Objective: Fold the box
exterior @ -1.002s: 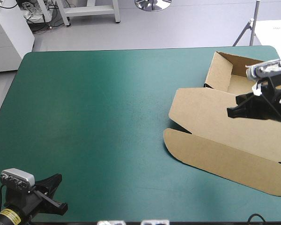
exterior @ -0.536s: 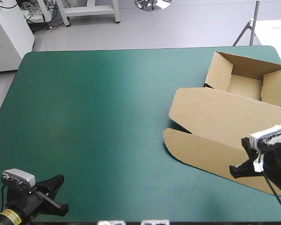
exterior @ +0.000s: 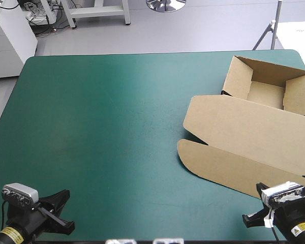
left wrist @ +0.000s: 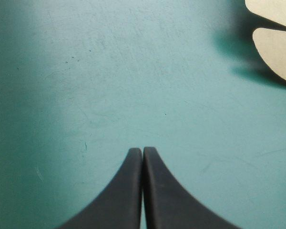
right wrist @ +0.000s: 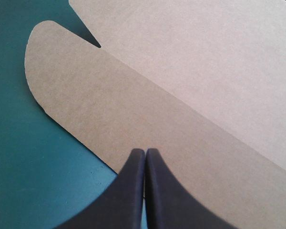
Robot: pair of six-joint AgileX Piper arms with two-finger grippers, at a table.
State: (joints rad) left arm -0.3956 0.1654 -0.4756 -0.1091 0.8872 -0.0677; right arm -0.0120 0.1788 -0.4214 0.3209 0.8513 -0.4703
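Box (exterior: 244, 132) open tray, lid flat, right part cut off. Left hand (left wrist: 143, 151) closed over bench (exterior: 101, 127). Right hand (right wrist: 146, 152) closed over lid's near edge.

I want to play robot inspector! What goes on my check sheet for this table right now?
Surface: teal-green cover, bare apart from the box.
Job's things: brown box by the table's far right corner, an open tray with its walls raised; its lid lies flat toward the near side.
Clutter: nothing seen.
Grippers: left claw shut, over bare cover by the near left corner, away from the box. Right claw shut, above the near edge of the lid, holding nothing.
Cables: nothing seen on the table.
Surroundings: white cabinet, white furniture and a tripod stand around the table's far side.
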